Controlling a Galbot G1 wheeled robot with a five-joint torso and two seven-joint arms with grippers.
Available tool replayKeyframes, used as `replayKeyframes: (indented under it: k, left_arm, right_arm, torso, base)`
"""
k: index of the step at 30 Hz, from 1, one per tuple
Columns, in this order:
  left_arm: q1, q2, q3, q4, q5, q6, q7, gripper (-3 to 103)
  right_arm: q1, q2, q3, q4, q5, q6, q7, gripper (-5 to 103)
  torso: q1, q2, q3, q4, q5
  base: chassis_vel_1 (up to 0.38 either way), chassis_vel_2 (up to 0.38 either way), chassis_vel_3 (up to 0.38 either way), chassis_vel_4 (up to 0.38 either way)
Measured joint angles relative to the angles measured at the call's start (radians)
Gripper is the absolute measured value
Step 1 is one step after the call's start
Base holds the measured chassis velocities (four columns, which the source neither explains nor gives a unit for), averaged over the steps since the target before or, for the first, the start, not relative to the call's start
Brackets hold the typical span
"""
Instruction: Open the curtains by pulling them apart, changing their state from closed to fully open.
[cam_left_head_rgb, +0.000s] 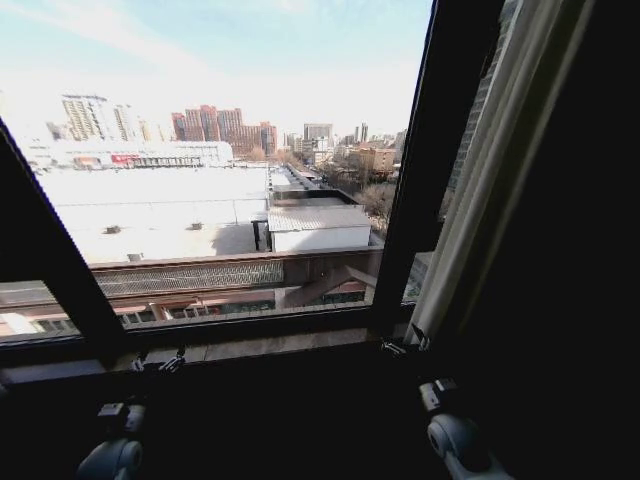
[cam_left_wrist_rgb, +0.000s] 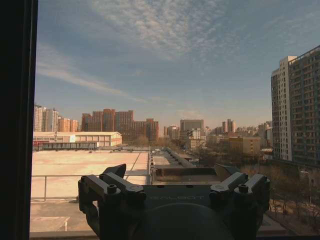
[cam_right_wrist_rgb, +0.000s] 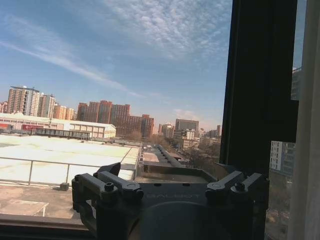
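curtains (cam_left_head_rgb: 500, 170) cream, pleated, bunched at the right of the window (cam_left_head_rgb: 230, 180); both grippers' jaws spread, empty

High-floor room: window (cam_left_head_rgb: 230, 200) overlooks city rooftops (cam_left_head_rgb: 160, 205) and towers (cam_left_head_rgb: 222, 124).

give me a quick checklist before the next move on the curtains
1. Middle of window uncovered: ok.
2. Curtain bunched to the right beside the frame bar: ok.
3. Curtain on the left side pulled back: cannot tell.
4. Left hand open and holding nothing: ok.
5. Right hand open and holding nothing: ok.
6. Both arms low by the sill: ok.
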Motion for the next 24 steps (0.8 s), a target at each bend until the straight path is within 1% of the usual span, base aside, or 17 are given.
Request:
replayKeyframes:
  k: [6, 11, 14, 15, 17, 20, 24]
  left_arm:
    - [0.000, 0.000, 0.000, 0.000, 0.000, 0.000, 0.000, 99]
    - [0.000, 0.000, 0.000, 0.000, 0.000, 0.000, 0.000, 99]
    - [0.000, 0.000, 0.000, 0.000, 0.000, 0.000, 0.000, 99]
    - [0.000, 0.000, 0.000, 0.000, 0.000, 0.000, 0.000, 99]
    - [0.000, 0.000, 0.000, 0.000, 0.000, 0.000, 0.000, 99]
    - [0.000, 0.000, 0.000, 0.000, 0.000, 0.000, 0.000, 99]
    - [0.000, 0.000, 0.000, 0.000, 0.000, 0.000, 0.000, 99]
  right_arm:
    - [0.000, 0.000, 0.000, 0.000, 0.000, 0.000, 0.000, 100]
    - [0.000, 0.000, 0.000, 0.000, 0.000, 0.000, 0.000, 100]
    - [0.000, 0.000, 0.000, 0.000, 0.000, 0.000, 0.000, 100]
    - [0.000, 0.000, 0.000, 0.000, 0.000, 0.000, 0.000, 100]
    - [0.000, 0.000, 0.000, 0.000, 0.000, 0.000, 0.000, 100]
    - [0.000, 0.000, 0.000, 0.000, 0.000, 0.000, 0.000, 100]
    - [0.000, 0.000, 0.000, 0.000, 0.000, 0.000, 0.000, 100]
  torso:
    - [0.000, 0.000, 0.000, 0.0002, 0.0007]
    - [0.000, 0.000, 0.000, 0.0000, 0.0002]
    - [0.000, 0.000, 0.000, 0.0004, 0.0009]
    - [0.000, 0.000, 0.000, 0.0000, 0.0007]
    - [0.000, 0.000, 0.000, 0.0000, 0.0007]
    - [0.000, 0.000, 0.000, 0.0004, 0.0003]
    - [0.000, 0.000, 0.000, 0.0002, 0.0009]
  base:
    - [0.387, 0.321, -0.399, -0.318]
    - [0.373, 0.320, -0.369, -0.334]
    - [0.386, 0.340, -0.380, -0.320]
    - [0.394, 0.339, -0.383, -0.327]
    - [0.371, 0.339, -0.383, -0.333]
    - [0.362, 0.328, -0.356, -0.333]
    - [0.383, 0.339, -0.395, -0.335]
